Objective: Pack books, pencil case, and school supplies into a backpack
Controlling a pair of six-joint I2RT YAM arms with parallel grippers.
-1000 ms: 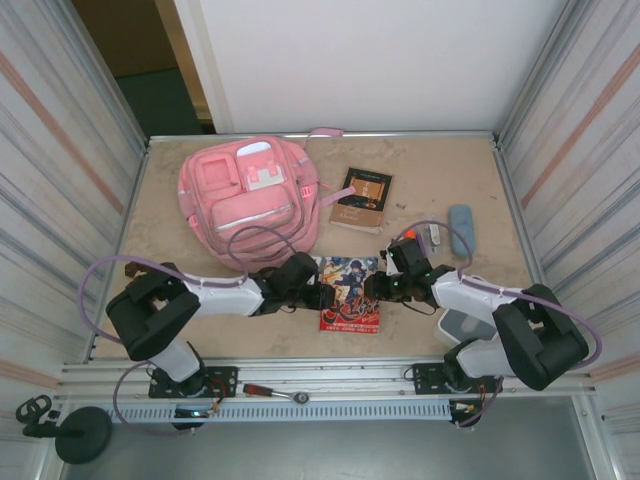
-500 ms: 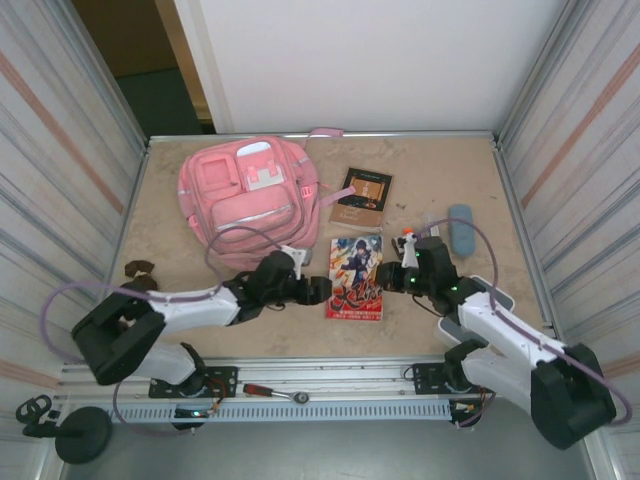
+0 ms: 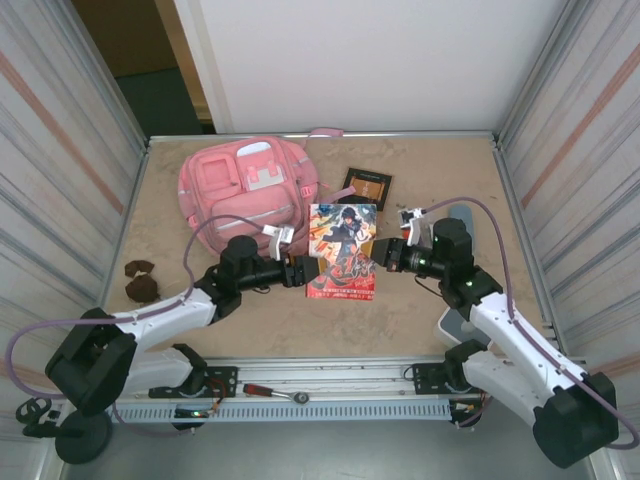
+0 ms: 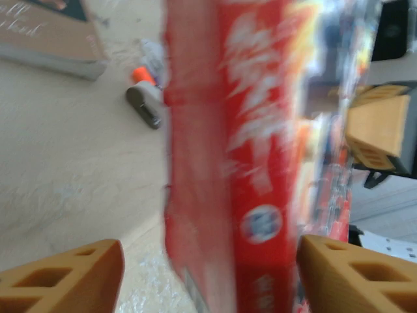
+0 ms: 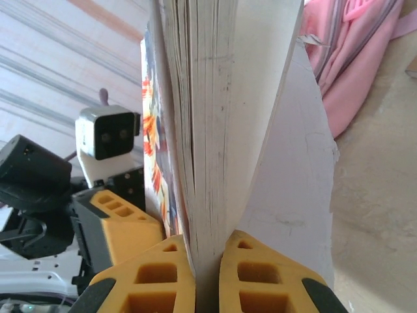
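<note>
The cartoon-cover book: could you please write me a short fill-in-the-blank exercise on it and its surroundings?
The right gripper is ____ on the cartoon-cover book.
The left gripper stands ____, one finger on each side of that book.
The backpack beyond the left arm is ____ in colour.
Missing words: shut; open; pink.

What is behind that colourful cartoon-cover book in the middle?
A dark brown paperback with an orange-gold panel lies beyond the cartoon book, its near edge covered. The table beneath is hidden.
</note>
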